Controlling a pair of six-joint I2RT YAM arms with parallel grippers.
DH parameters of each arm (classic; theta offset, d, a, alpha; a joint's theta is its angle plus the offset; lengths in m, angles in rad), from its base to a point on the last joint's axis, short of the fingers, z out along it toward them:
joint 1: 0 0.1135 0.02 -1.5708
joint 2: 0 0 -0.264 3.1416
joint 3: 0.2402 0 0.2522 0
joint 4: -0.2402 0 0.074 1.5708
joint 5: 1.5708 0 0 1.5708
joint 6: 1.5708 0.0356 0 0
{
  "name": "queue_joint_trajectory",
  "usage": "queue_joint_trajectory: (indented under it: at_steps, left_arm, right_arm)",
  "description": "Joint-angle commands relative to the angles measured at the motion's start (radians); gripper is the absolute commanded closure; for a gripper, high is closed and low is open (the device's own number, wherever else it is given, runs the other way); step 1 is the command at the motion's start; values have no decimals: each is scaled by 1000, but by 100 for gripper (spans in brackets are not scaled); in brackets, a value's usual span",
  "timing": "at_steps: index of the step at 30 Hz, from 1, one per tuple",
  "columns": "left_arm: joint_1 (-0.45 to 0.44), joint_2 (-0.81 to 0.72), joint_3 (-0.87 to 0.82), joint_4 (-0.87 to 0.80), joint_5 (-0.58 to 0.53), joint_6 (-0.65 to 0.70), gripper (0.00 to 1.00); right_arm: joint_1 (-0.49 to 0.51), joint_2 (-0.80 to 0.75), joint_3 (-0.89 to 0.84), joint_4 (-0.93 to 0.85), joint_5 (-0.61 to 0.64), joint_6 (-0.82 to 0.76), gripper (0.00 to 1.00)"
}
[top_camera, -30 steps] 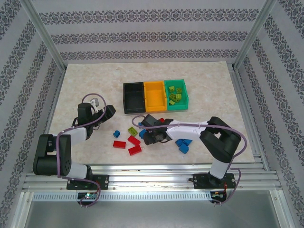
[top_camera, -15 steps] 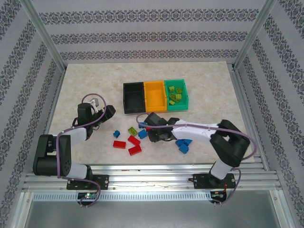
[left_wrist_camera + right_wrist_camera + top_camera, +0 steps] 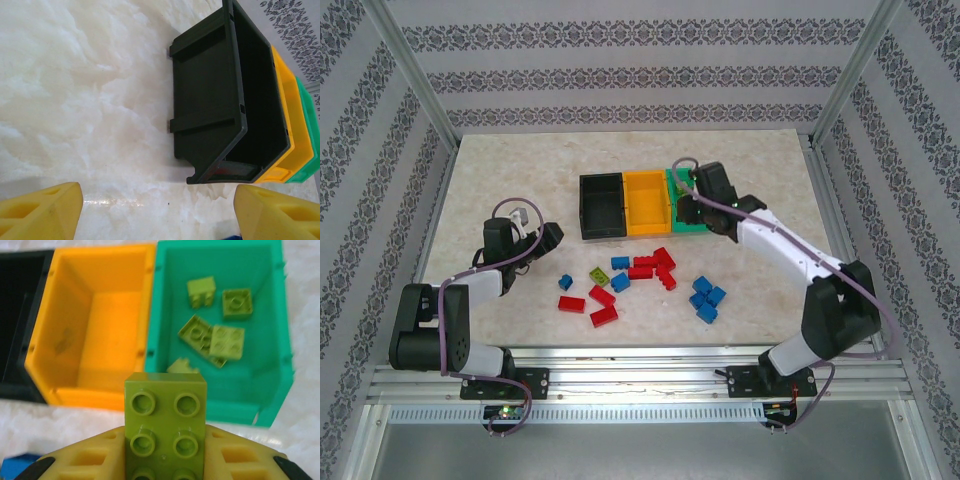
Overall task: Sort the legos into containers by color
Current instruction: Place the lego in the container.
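My right gripper [image 3: 692, 207] hangs at the near edge of the green bin [image 3: 711, 211], shut on a yellow-green lego [image 3: 165, 430] that stands up between its pads. Several yellow-green bricks [image 3: 212, 337] lie in that green bin [image 3: 270, 390]. The orange-yellow bin [image 3: 646, 200] beside it holds nothing, and so does the black bin [image 3: 601, 205]. Red legos [image 3: 655, 265], blue legos [image 3: 707, 297] and one yellow-green brick [image 3: 599, 274] lie scattered on the table near the front. My left gripper [image 3: 545, 238] rests low at the left, open, its fingers [image 3: 40, 210] wide apart, facing the black bin [image 3: 210, 95].
The three bins stand side by side at mid-table. More red bricks [image 3: 602, 315] and a small blue one [image 3: 565, 282] lie between the two arms. Metal frame posts and patterned walls enclose the marble tabletop [image 3: 500, 170].
My right gripper has lifted from the brick pile at the front and swung back to the green bin, carrying the yellow-green brick. The left arm has stayed still.
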Motion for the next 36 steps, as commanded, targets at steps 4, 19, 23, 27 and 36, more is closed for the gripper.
queue_joint_trajectory:
  at_steps: [4,19,23,27,36]
  left_arm:
    - [9,-8,-6,17,10,6,21]
    - [9,-11,-3,8,6,11,20]
    - [9,-15,-2,4,8,11,20]
    - [9,-15,-3,4,5,13,21]
    - [7,-21,-1,-2,11,-7,21]
  right_arm:
    - [-72,159,125,-3,-96,-57,66]
    - [-92,345,259,-29,-135,-68,49]
    - [-84,284,217,-28,-125,-71,48]
    - [-69,186,133,-26,-109,-84,48]
    - [-32,-80,-191,87,-134,-52,48]
